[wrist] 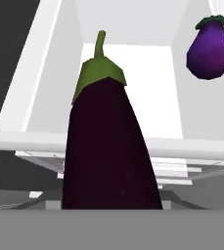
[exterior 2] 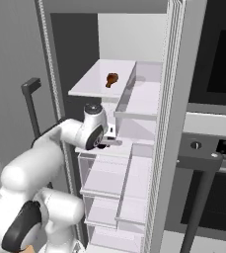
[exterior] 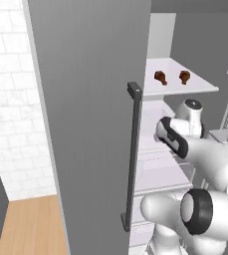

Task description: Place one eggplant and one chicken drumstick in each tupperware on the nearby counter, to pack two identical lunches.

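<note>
A dark purple eggplant (wrist: 108,146) with a green cap stands very close in the hand view, in front of the rim of a white fridge drawer (wrist: 40,102). It hides the fingertips. My gripper (exterior 2: 113,142) reaches into the open fridge at drawer height and looks shut on this eggplant. A second, rounder eggplant (wrist: 210,48) lies at the drawer's far right. Two brown chicken drumsticks (exterior: 160,77) (exterior: 184,76) rest on the fridge shelf above; one drumstick (exterior 2: 111,79) shows in the right base view. The tupperware and the counter are out of view.
The open grey fridge door (exterior: 85,124) with its dark bar handle (exterior: 133,159) stands close on the arm's left. Door bins (exterior 2: 144,104) and the fridge side wall hem in the right. A black oven (exterior 2: 218,74) with a bar handle (exterior 2: 203,163) stands beyond.
</note>
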